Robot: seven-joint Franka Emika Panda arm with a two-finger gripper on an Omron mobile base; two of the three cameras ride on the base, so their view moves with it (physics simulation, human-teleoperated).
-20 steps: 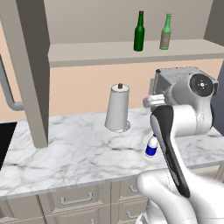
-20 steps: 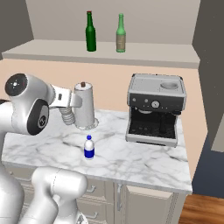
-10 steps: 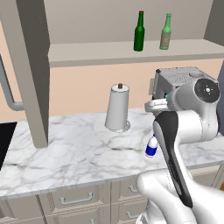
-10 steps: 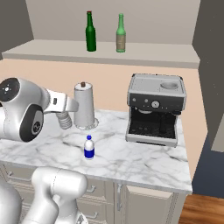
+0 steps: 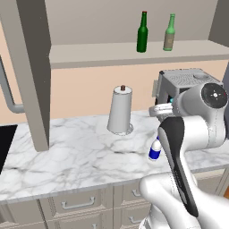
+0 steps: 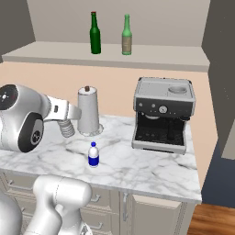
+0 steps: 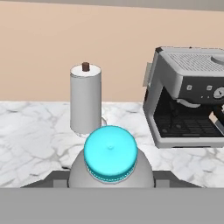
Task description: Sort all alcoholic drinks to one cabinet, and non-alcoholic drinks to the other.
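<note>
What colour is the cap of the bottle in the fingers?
Pale teal cap, clearest in the hand view.

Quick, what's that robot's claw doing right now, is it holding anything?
End effector: closed on the clear bottle with the teal cap, held above the marble counter.

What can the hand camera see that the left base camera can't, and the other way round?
Hand view: the clear bottle right up close, its round teal cap facing you, and the coffee machine's dark front opening.

Left base view: the dark green bottle and olive-green bottle on the shelf, the blue-labelled bottle on the counter, and the drawers.

Both: the paper towel roll, the coffee machine and the marble counter.
</note>
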